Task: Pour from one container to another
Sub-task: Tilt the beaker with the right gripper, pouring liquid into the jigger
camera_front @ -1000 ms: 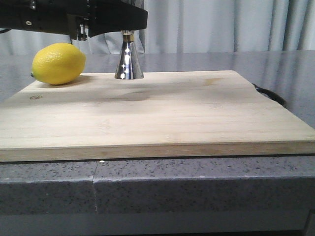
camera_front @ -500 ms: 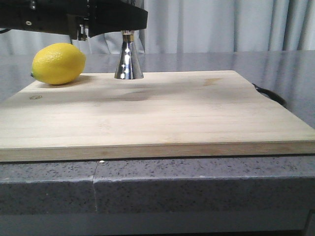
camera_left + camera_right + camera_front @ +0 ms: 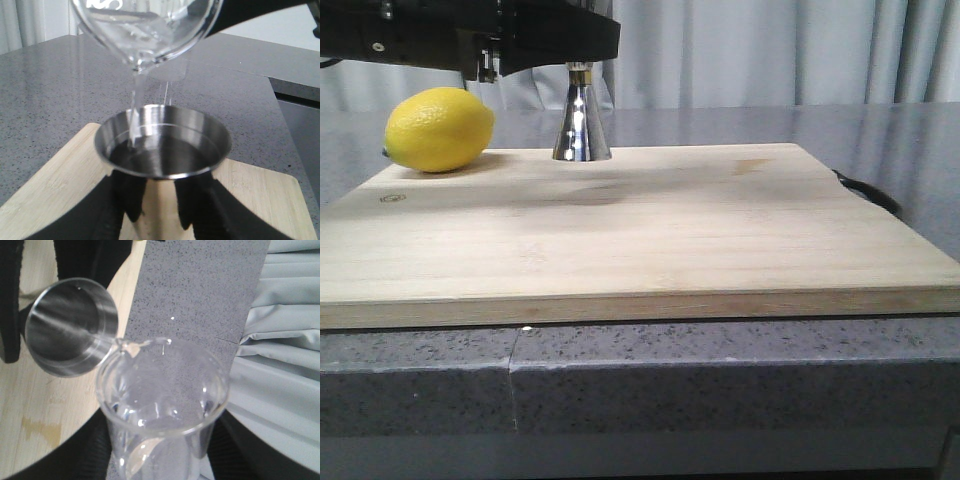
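Observation:
The steel jigger (image 3: 582, 128) is held in the air above the wooden board; black arm parts hide its upper cone in the front view. My left gripper (image 3: 159, 220) is shut on the jigger (image 3: 165, 150), with one black finger on each side below the cup. My right gripper (image 3: 162, 450) is shut on the clear glass beaker (image 3: 161, 400). The beaker (image 3: 150, 30) is tilted over the jigger's mouth (image 3: 70, 325), and a thin stream of clear liquid (image 3: 135, 105) falls into the cup. Liquid shows inside the jigger.
A yellow lemon (image 3: 438, 128) lies on the board's back left corner. The cutting board (image 3: 640, 240) rests on a grey speckled counter (image 3: 720, 380). A black loop (image 3: 868, 190) sticks out at the board's right edge. Curtains hang behind.

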You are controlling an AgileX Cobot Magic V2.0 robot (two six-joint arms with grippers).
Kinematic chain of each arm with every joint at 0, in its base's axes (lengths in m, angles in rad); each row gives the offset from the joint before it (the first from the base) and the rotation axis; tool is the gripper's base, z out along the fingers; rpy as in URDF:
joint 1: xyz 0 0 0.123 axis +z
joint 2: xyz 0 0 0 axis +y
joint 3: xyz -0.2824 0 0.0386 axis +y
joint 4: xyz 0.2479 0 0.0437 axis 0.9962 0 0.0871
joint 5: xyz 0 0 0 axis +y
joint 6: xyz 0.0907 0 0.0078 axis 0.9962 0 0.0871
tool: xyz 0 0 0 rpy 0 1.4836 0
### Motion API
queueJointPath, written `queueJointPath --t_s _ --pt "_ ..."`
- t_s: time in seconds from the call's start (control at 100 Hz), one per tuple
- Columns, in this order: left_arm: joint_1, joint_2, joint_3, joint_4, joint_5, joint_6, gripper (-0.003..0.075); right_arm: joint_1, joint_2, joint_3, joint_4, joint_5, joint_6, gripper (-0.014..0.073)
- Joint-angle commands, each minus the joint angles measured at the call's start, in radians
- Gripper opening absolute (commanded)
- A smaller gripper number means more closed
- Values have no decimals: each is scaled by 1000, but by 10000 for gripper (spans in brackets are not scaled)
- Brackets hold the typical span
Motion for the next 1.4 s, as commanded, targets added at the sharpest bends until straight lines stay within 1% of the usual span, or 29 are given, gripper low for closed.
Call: queueJointPath --t_s 0.0,0.12,0.7,0.82,0.94,1.1,1.21,1.25,1.3,1.39 --pt "-7 -41 -29 -99 89 -10 209 -2 -46 -35 -29 -56 -10 261" --pt "-7 -41 -29 -99 89 -10 209 -2 -46 -35 -22 -34 -10 261" --pt "-7 -41 -29 -99 89 -10 209 -2 -46 -35 -11 -20 -7 261" --pt "-7 -41 -29 -99 89 -10 209 -2 -46 -35 -7 -14 102 261" --pt "-7 -41 -29 -99 89 -10 209 -3 -46 -35 -7 -11 257 261" --pt "-7 -41 -29 -99 89 -10 209 -12 -54 -35 -6 43 357 261" --pt "-7 -41 -29 -99 89 -10 209 -41 -74 -35 9 50 473 261" --pt "-7 -41 -29 -99 89 -10 209 -62 -87 -35 41 50 515 261" --pt "-7 -41 -29 -99 89 -10 209 -96 -108 -35 110 55 545 261" --pt "-7 -41 -29 -99 89 -10 209 -182 -144 -33 317 81 553 261"
